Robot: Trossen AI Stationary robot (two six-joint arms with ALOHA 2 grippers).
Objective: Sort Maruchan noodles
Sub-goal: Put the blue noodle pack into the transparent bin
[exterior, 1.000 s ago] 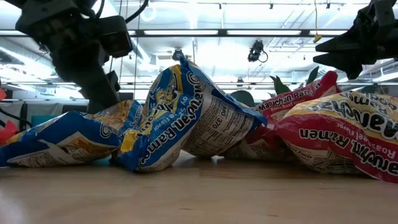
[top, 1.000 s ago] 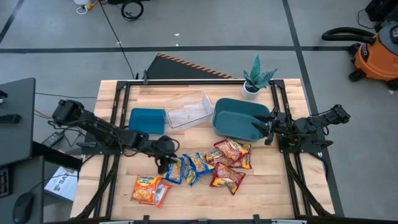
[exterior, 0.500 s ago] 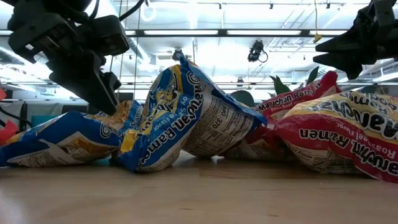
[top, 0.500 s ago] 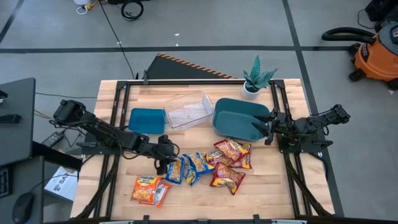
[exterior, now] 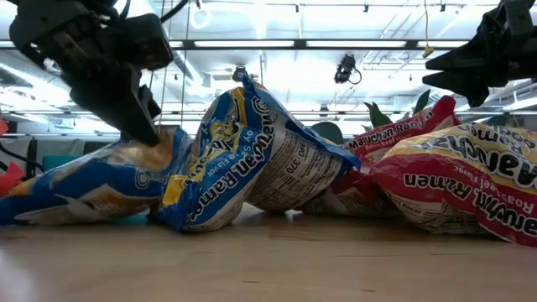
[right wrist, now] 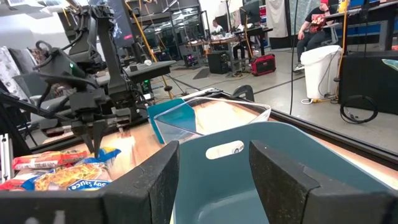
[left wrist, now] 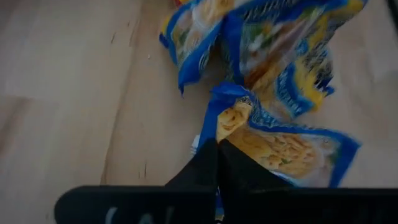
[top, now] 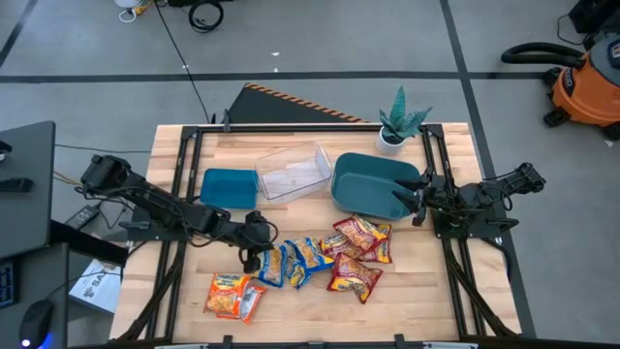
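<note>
Several Maruchan noodles packets lie in a heap near the table's front. Blue-and-yellow ones [top: 295, 262] are in the middle, red ones [top: 356, 254] to their right, and orange ones [top: 232, 294] apart at the front left. My left gripper [top: 257, 254] is shut on the leftmost blue packet [left wrist: 286, 146]. My right gripper [top: 418, 204] is open at the right rim of the large teal bin [top: 373, 184], and part of the bin [right wrist: 214, 186] shows between its fingers. My left gripper pinches the blue sealed edge [left wrist: 225, 102] of the leftmost blue packet between its two fingers. They come from above, slanting in from the table's left. That edge [exterior: 159, 149] is bunched and raised. The rest of the packet [exterior: 75, 189] lies on the table. Whether my right gripper touches the bin, I cannot tell.
A small teal bin [top: 230, 187] and a clear plastic tray [top: 294, 172] stand behind the heap, left of the large bin. A potted plant [top: 400, 121] is at the far right. Bare wood lies along the front edge [top: 320, 320].
My left gripper has shut on the leftmost blue packet's edge, which now stands bunched and a little higher. The other packets have stayed where they were.
</note>
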